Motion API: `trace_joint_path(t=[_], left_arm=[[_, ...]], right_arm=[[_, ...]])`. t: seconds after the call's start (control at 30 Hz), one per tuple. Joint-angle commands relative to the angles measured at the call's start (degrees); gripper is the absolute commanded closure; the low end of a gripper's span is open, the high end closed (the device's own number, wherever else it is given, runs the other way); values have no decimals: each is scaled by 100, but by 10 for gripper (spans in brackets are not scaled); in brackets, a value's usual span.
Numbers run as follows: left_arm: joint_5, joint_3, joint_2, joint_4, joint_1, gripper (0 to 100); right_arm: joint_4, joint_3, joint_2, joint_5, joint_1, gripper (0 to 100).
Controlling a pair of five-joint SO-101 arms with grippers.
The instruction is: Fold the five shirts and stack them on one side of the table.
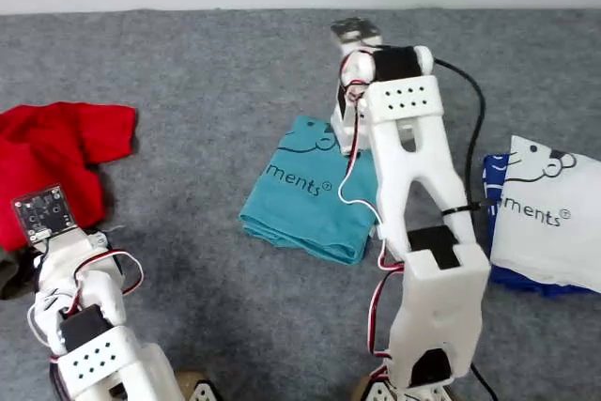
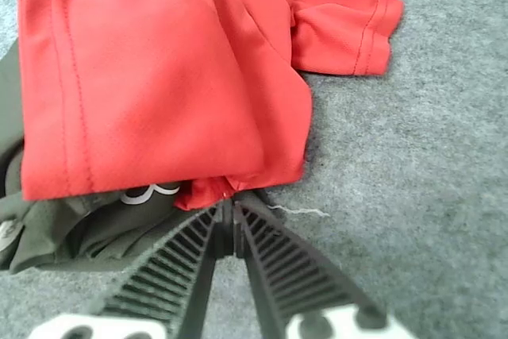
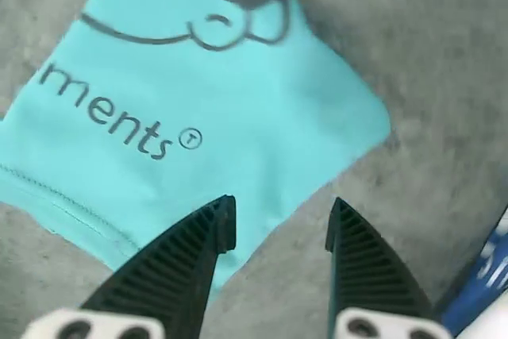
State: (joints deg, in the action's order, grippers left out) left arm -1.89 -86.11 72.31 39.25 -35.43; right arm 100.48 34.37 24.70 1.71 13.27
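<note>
Teal folded shirt [image 3: 198,109] is lying just beneath the right gripper [image 3: 282,210], jaws gaping astride its edge; the left gripper [image 2: 232,216] is resting closed at the red shirt [image 2: 159,77].

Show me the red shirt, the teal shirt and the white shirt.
red shirt [image 1: 52,157]: high view, middle of the cloth
teal shirt [image 1: 300,220]: high view, below the print
white shirt [image 1: 549,251]: high view, below the print
</note>
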Motion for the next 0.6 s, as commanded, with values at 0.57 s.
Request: trace_joint_path(t=[0.57], left_arm=[[0, 48, 88, -141, 26, 985]], right_arm=[[-1402, -1952, -4, -2936, 734, 497]])
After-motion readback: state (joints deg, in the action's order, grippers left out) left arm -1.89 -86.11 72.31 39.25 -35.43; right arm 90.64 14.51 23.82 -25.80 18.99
